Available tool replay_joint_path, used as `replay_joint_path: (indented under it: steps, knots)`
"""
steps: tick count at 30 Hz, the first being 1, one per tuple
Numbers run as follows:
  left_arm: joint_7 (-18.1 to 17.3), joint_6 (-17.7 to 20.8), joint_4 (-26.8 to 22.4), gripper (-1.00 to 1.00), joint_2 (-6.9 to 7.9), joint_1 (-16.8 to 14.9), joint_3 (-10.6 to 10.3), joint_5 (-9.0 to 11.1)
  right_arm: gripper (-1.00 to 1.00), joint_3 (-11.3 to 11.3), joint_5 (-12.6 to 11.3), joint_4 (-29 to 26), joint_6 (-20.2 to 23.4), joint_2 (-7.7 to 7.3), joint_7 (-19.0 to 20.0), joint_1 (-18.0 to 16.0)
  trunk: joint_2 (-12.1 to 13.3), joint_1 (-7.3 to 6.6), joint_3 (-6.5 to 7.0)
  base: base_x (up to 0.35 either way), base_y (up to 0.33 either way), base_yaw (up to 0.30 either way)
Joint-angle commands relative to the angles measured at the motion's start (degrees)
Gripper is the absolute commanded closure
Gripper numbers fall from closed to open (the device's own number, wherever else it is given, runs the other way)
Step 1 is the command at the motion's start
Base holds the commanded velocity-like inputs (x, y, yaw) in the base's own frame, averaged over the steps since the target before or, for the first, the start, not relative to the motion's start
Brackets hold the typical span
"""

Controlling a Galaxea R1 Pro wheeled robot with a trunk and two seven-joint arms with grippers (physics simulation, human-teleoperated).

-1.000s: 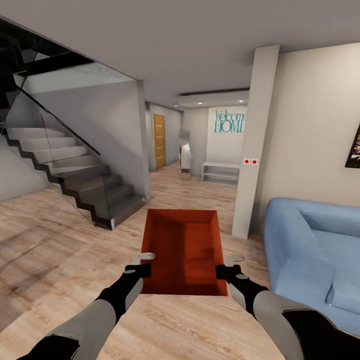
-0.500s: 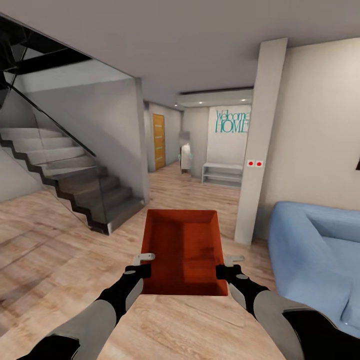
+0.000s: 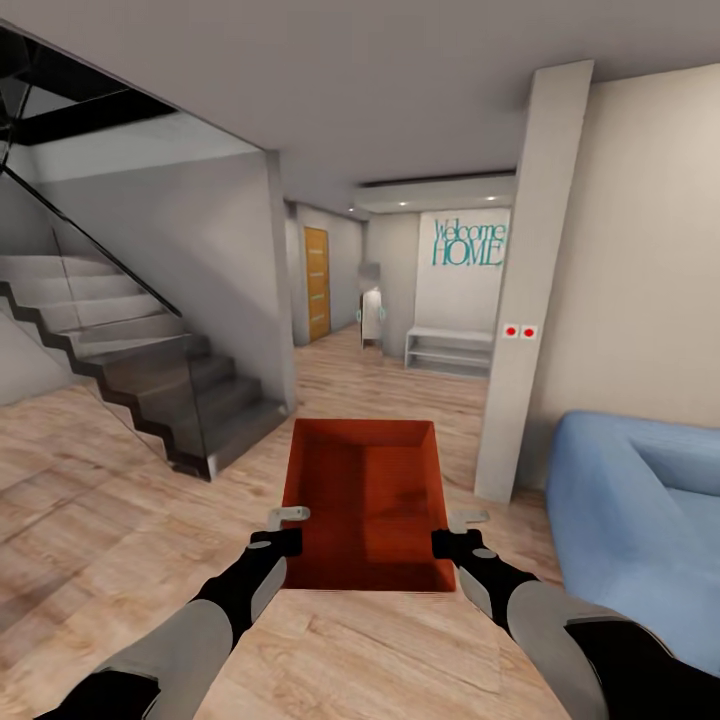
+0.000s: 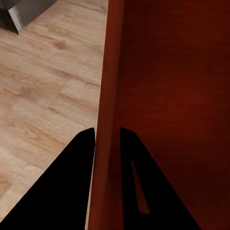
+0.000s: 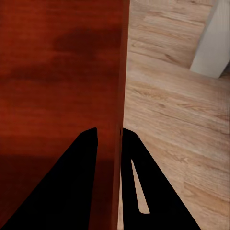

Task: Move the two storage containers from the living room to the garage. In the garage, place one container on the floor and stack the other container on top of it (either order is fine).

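Left gripper [image 3: 288, 528] clamping container [image 3: 366, 500] left wall, right gripper [image 3: 452, 533] opposite wall

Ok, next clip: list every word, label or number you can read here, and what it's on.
"Welcome HOME": teal lettering on the far wall above the white shelf unit.
The storage container, clamped between the left gripper and the right gripper, carries no text.

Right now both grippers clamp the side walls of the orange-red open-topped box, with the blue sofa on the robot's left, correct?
Not quite: the blue sofa is on the robot's right, as the head view shows. The left gripper and right gripper do each clamp a side wall of the orange-red open-topped box.
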Motion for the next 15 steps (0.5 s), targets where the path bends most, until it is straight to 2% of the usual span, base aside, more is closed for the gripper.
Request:
replay_joint_path:
  steps: [1, 15]
  knots:
    - [0.8, -2.7, -0.9, 1.00, 4.26, -0.1, 4.6, -0.8, 1.00, -0.8, -0.3, 0.2, -0.2, 0.01, -0.2, 0.0, -0.1, 0.05, -0.10, 0.322, 0.000, 0.000]
    - [0.8, -2.7, -0.9, 1.00, 4.26, -0.1, 4.6, -0.8, 1.00, -0.8, -0.3, 0.2, -0.2, 0.01, -0.2, 0.0, -0.1, 0.05, -0.10, 0.322, 0.000, 0.000]
